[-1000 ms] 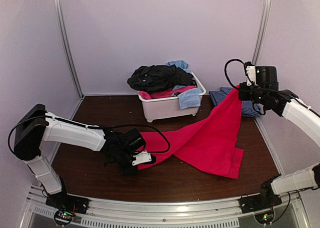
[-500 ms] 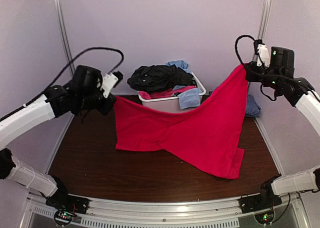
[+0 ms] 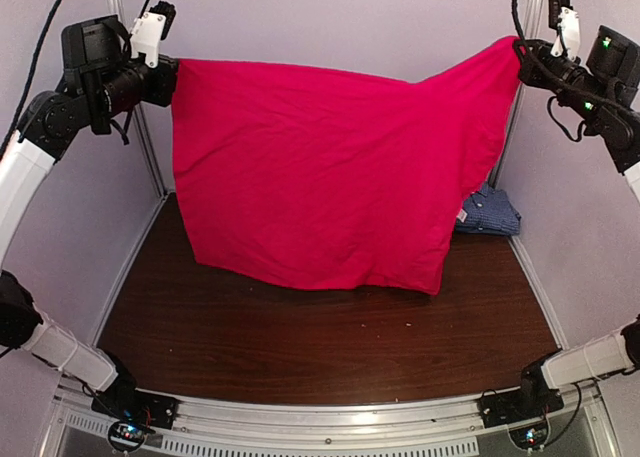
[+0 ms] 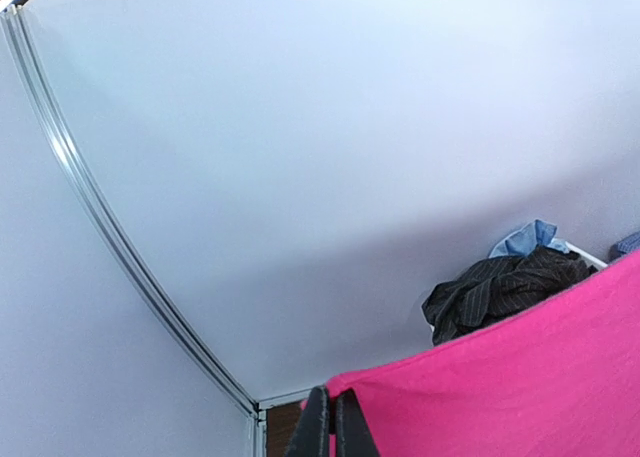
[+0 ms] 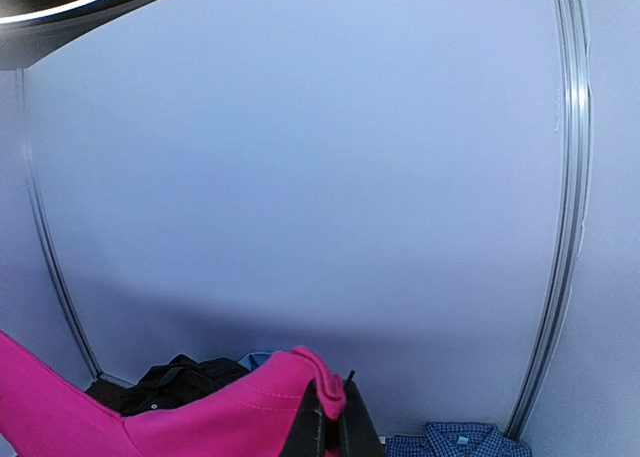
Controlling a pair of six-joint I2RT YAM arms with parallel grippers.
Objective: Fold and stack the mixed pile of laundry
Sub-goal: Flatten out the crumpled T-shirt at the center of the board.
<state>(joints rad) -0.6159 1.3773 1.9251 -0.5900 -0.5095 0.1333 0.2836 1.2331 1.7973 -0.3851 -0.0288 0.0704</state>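
Pink and spread wide, the pink-red garment (image 3: 320, 177) now hangs like a sheet high above the counter (image 3: 300, 347). A second ago it lay crumpled on that counter with only one corner lifted. The left claw (image 3: 170, 77) has clenched on a corner and swung it up above the counter's left edge. The right claw (image 3: 520, 49) stays clenched on the opposite corner above the counter's right edge. Both grasp the same cloth, and its top hem runs between them with a slight sag. Whether the lower hem touches the counter I cannot tell. The black pinstriped garment (image 4: 500, 287) and the light blue piece (image 4: 525, 239) wait at the counter's far side, hidden behind the sheet from above. The blue checked shirt (image 3: 490, 215) lies at the counter's far right corner. By my judgement the garment is now opened out and ready to be laid flat on the counter, with its first fold not yet made
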